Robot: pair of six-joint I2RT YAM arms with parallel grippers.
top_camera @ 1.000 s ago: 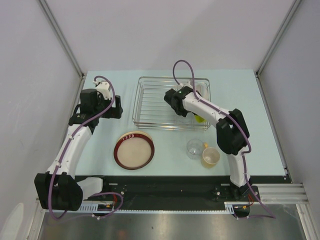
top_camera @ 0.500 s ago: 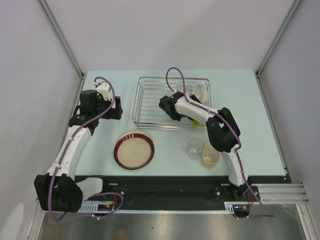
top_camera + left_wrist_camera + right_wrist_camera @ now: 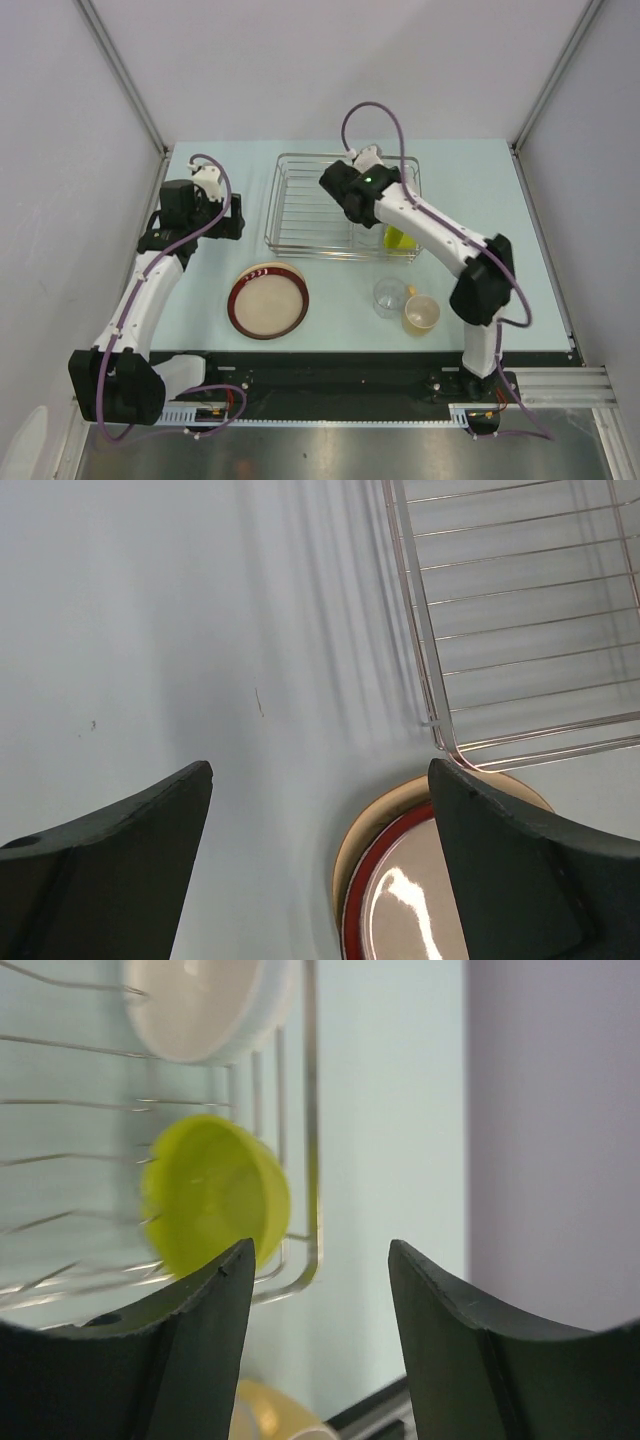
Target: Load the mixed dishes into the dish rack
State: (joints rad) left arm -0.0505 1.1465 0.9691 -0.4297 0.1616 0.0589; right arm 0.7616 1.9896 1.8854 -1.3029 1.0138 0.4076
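The silver wire dish rack [image 3: 310,205] stands at the table's back middle. In its right end a white bowl [image 3: 200,1000] leans on edge, and in front of it a yellow-green bowl [image 3: 215,1190] lies on its side. My right gripper [image 3: 352,200] hovers over the rack, open and empty [image 3: 320,1250]. A dark-red-rimmed plate [image 3: 268,300] lies in front of the rack on top of a beige plate [image 3: 348,850]. A clear glass [image 3: 388,297] and a yellowish cup [image 3: 421,313] stand to its right. My left gripper [image 3: 228,215] is open [image 3: 320,780] above bare table, left of the rack.
The rack's near left corner [image 3: 445,745] overlaps the plate's far edge in the left wrist view. Grey walls close in the table on both sides. The black rail with the arm bases [image 3: 330,380] runs along the near edge.
My right gripper has opened and pulled back from the yellow-green bowl, which stays in the rack's right end. Its arm stayed over the rack. The left arm has stayed put.
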